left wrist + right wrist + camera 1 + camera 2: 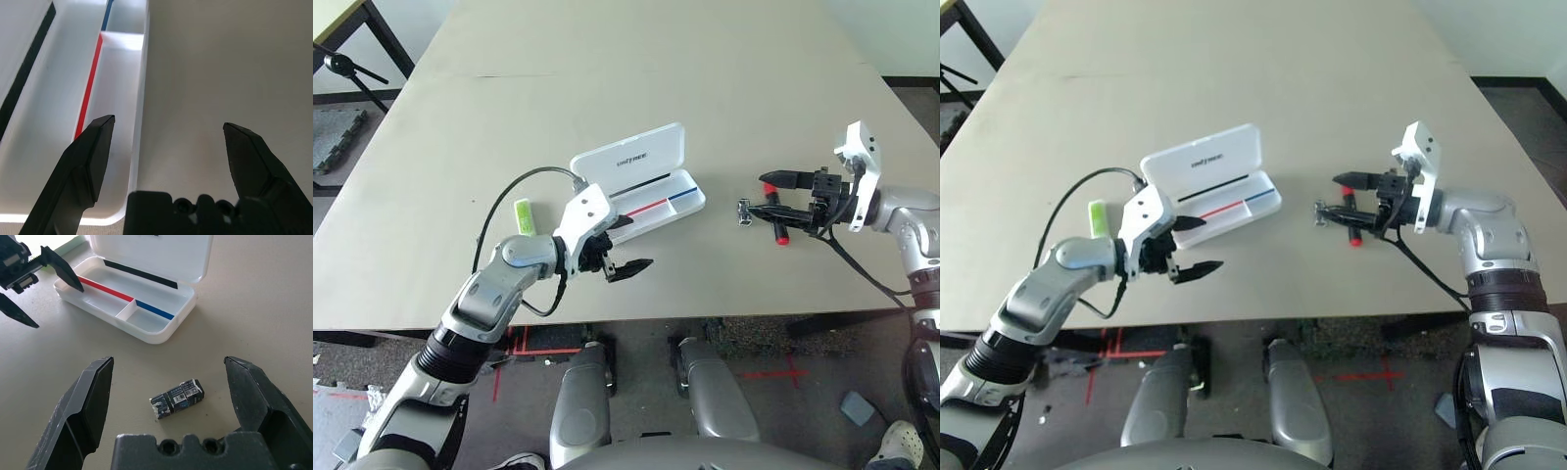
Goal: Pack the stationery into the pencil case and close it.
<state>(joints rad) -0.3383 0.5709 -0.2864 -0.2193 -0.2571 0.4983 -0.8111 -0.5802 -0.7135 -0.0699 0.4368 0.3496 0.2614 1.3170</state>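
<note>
Nothing packed yet: we see the pencil case (641, 186) open and bare, green highlighter (523, 215), red marker (775, 219), small wrapped piece (176, 397) (eraser-like) outside; left gripper (619, 260) and right gripper (168, 382) gape wide, hold nothing.

White pencil case (641, 178) open on table, green highlighter (523, 216) left, red-black marker (779, 231) and small dark piece (176, 398) right

Head stereo pair: high, facing forward and down, both eyes sharing the table (636, 59) with the open case (641, 181) near centre and an arm on each side of it. Left wrist view: very near, looking along its fingers (88, 161) over the case's near rim. Right wrist view: farther back, facing the case across the table, sharing it with all other views.
</note>
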